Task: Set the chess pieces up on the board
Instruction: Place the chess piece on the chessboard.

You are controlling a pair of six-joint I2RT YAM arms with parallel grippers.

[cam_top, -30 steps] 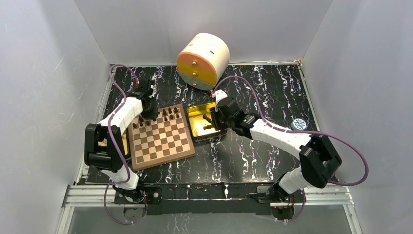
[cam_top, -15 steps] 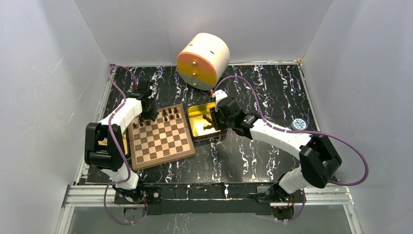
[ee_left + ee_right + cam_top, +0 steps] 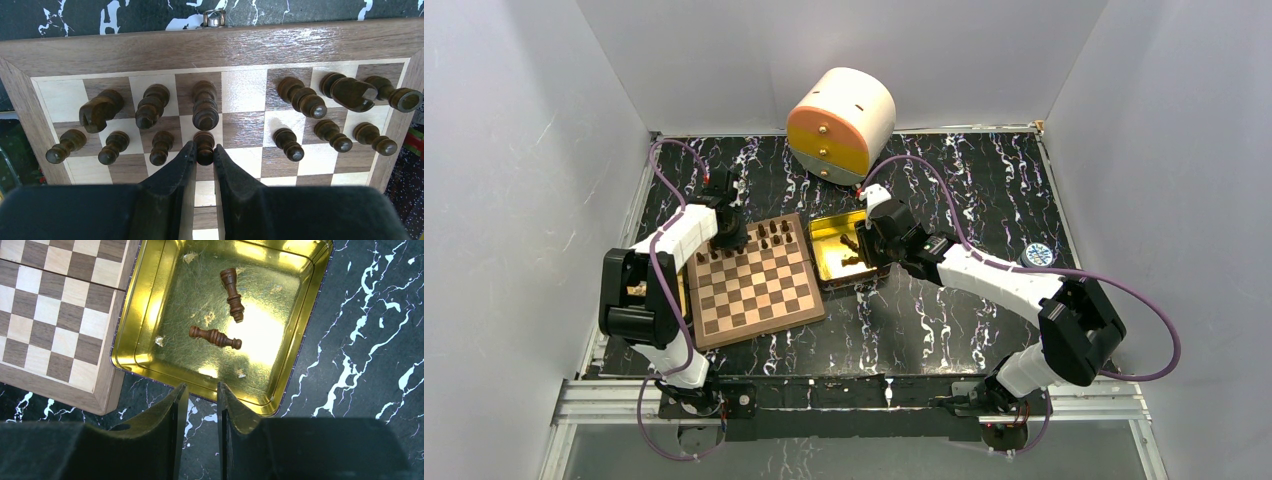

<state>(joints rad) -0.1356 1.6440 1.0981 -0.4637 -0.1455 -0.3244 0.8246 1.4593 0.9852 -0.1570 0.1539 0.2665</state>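
left hand [image 3: 203,152]: clamped on pawn [image 3: 204,141], shifted slightly | right hand [image 3: 200,388]: unmoved

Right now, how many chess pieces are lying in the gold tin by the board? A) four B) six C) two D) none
C: in the right wrist view one chess piece and a second piece lie on their sides on the floor of the gold tin, and no others.

My left arm [image 3: 674,235] and right arm [image 3: 999,280] have white shells and black joints. Purple cables [image 3: 1159,330] loop along both. The fingers [image 3: 170,190] are matte black.
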